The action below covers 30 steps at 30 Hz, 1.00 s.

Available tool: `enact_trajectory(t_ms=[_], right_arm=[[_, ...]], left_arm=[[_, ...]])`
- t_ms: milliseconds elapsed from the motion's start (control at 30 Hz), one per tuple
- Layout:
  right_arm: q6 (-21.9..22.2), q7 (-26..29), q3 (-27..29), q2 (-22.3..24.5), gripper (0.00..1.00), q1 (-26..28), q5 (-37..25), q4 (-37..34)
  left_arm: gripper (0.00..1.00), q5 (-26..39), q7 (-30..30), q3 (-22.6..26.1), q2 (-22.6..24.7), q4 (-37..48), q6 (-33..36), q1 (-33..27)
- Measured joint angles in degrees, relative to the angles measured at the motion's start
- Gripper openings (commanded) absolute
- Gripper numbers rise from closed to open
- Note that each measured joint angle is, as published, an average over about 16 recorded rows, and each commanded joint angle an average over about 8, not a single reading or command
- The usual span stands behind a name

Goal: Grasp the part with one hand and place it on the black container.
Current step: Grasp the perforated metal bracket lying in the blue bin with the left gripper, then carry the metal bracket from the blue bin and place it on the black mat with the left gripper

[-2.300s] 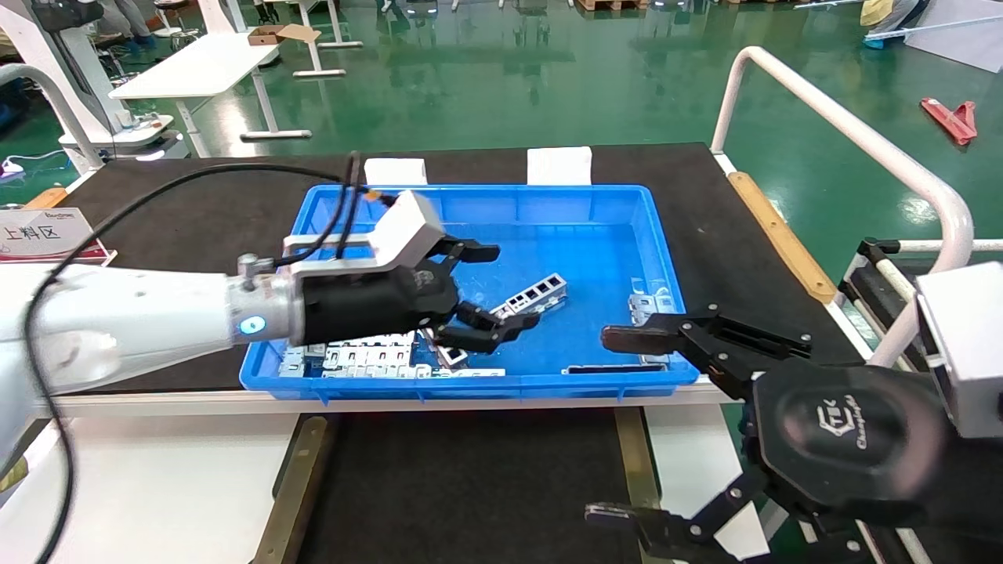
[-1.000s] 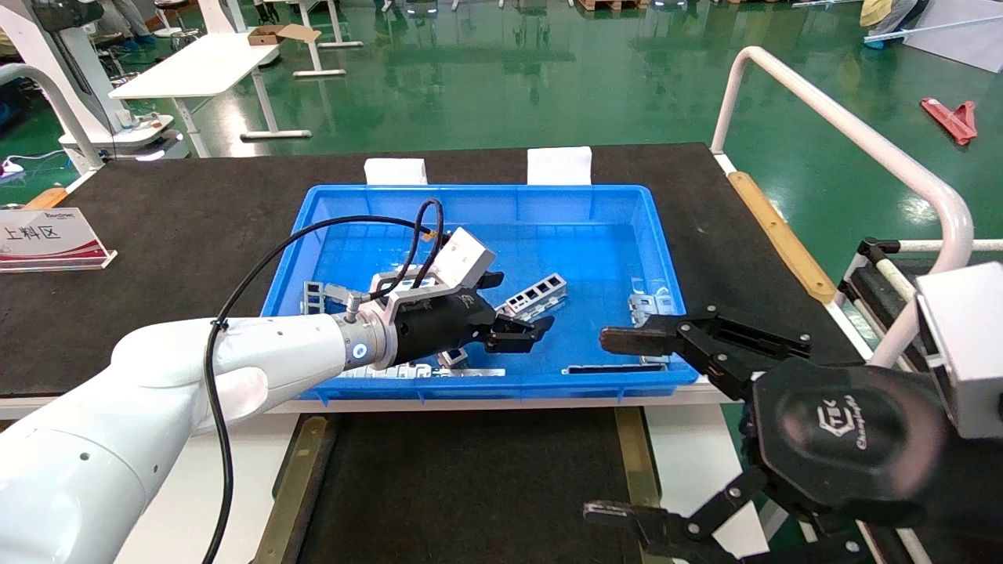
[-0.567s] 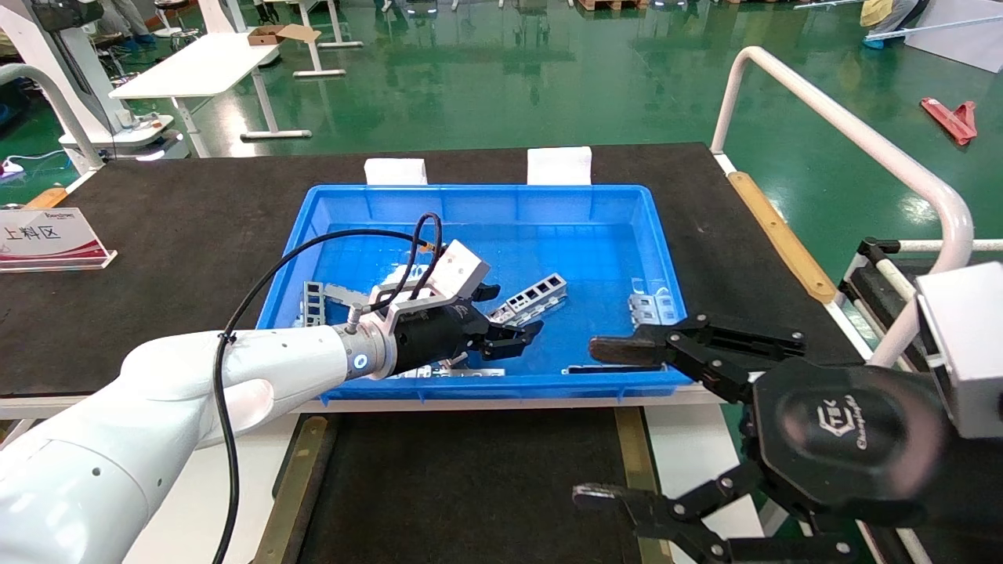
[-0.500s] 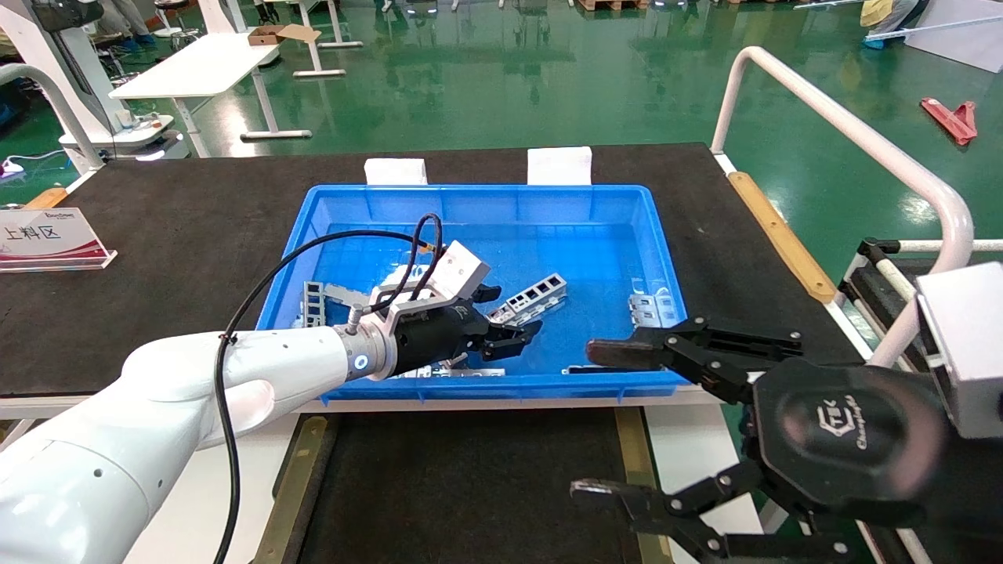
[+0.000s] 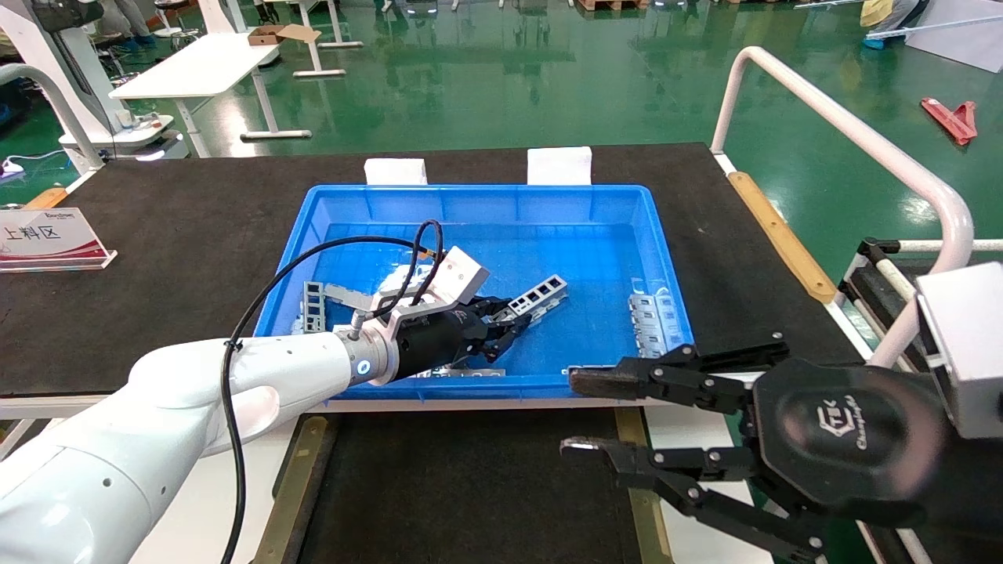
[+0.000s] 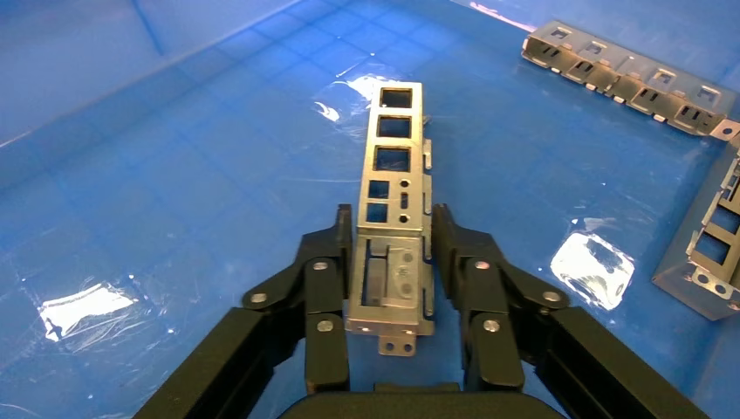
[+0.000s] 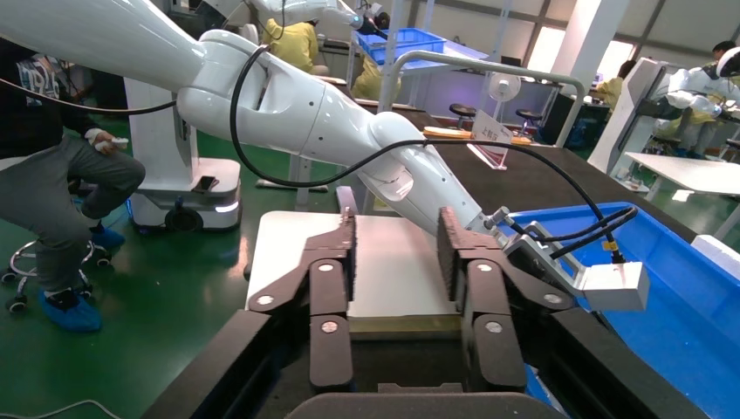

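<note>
**Left gripper closes on the part inside the bin**

The part (image 6: 394,209), a slim silver channel with a ladder of rectangular windows, lies on the floor of the blue bin (image 5: 666,258), near its middle. Its near end now sits between the pads of the left gripper (image 6: 389,262); in the left wrist view both black fingers (image 6: 325,275) are still closing in on the channel's long sides. Half a second ago the jaws stood apart just short of it, so the grasp is still being made. The part does not look lifted yet.

Other metal pieces lie around it: a strip of notched plates (image 6: 626,77) well apart, and more brackets (image 5: 652,319) by the bin's right wall.

The black container (image 5: 470,486), the dark panel edged with brass-coloured strips (image 5: 291,486), lies on the worktop just nearer the robot than the bin. The right gripper (image 5: 578,415) has stayed at the container's right edge, its jaws spread and holding nothing.

My reading: picking is under way; lifting clear of the bin's front wall and carrying back come next.
</note>
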Motion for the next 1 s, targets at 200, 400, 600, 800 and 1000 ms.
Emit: enact_trajectory(t_ms=[200, 400, 600, 800, 1000], right_arm=[[0.01, -0.01, -0.02, 0.01, 0.0, 0.0, 0.02, 0.0], [0.02, -0.02, -0.04, 0.02, 0.0, 0.01, 0.03, 0.0], [0.03, -0.03, -0.07, 0.03, 0.0, 0.01, 0.05, 0.0], [0.04, -0.04, -0.09, 0.04, 0.0, 0.02, 0.06, 0.0], [0.05, -0.05, -0.11, 0.05, 0.0, 0.02, 0.07, 0.0]], left_arm=[[0.0, -1.88, 0.42, 1.33, 0.0, -0.16, -1.37, -0.02], [0.0, -3.71, 1.03, 2.47, 0.0, -0.63, -3.87, -0.71], [0.0, -5.53, 1.71, 3.35, -0.14, -1.11, -5.71, -2.4], [0.0, -7.42, 2.72, 3.71, -0.77, -1.01, -3.83, -4.58], [0.0, -9.46, 4.7, 3.32, -2.6, -0.84, 4.01, -6.33]])
